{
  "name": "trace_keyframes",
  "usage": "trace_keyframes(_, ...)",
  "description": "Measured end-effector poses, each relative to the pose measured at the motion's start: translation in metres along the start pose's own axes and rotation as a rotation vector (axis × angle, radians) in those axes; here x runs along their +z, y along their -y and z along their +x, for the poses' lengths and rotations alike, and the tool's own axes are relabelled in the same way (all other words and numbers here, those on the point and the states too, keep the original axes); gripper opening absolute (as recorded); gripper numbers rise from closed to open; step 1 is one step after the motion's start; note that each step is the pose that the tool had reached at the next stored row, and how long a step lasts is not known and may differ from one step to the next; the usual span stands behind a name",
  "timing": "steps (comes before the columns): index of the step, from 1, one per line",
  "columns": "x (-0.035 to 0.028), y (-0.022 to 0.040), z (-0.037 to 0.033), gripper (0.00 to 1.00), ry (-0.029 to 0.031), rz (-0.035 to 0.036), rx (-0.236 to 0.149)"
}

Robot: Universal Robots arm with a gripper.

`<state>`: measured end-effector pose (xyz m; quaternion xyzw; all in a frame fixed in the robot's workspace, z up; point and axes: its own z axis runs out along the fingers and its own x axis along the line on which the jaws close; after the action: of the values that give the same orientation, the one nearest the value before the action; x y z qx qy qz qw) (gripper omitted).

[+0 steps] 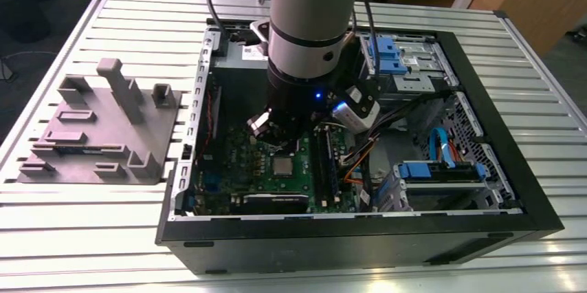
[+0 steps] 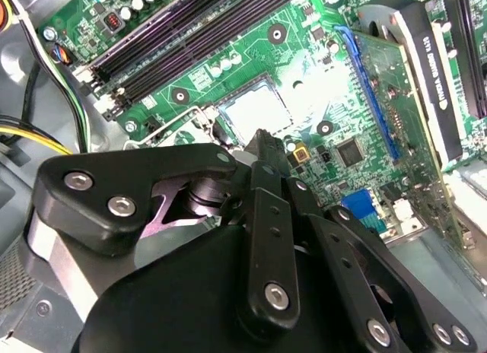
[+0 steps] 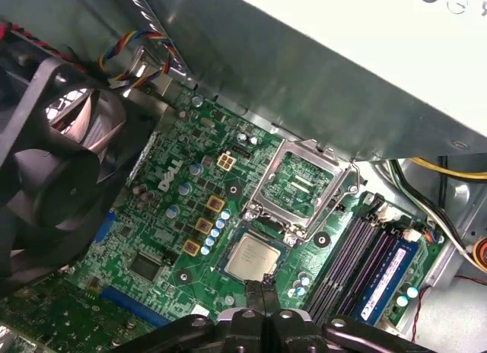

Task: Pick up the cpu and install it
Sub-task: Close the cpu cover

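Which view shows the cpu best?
The first wrist view: the cpu lies flat and unblocked on the green board. The exterior view shows it as a small silvery square; the second wrist view shows it washed pale by glare.

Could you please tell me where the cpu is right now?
In the first wrist view the cpu sits on the green motherboard, beside the open socket frame and the memory slots.

arm [image 1: 312, 31]: upright, reaching straight down | gripper [image 3: 260, 284]: pointing downward at arm's end | fingers [image 3: 253, 296]: pressed together, tips meeting
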<state>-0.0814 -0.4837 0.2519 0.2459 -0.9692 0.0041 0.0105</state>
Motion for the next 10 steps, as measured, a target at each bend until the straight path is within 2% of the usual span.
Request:
trace_keyframes(5, 0.0000, 0.0000, 0.0001, 0.10, 0.0000, 0.0001, -0.004)
trace_keyframes(8, 0.0002, 0.0000, 0.0001, 0.10, 0.0001, 0.0013, -0.055)
trace_keyframes(10, 0.0002, 0.0000, 0.0001, 0.10, 0.0002, 0.0015, -0.066)
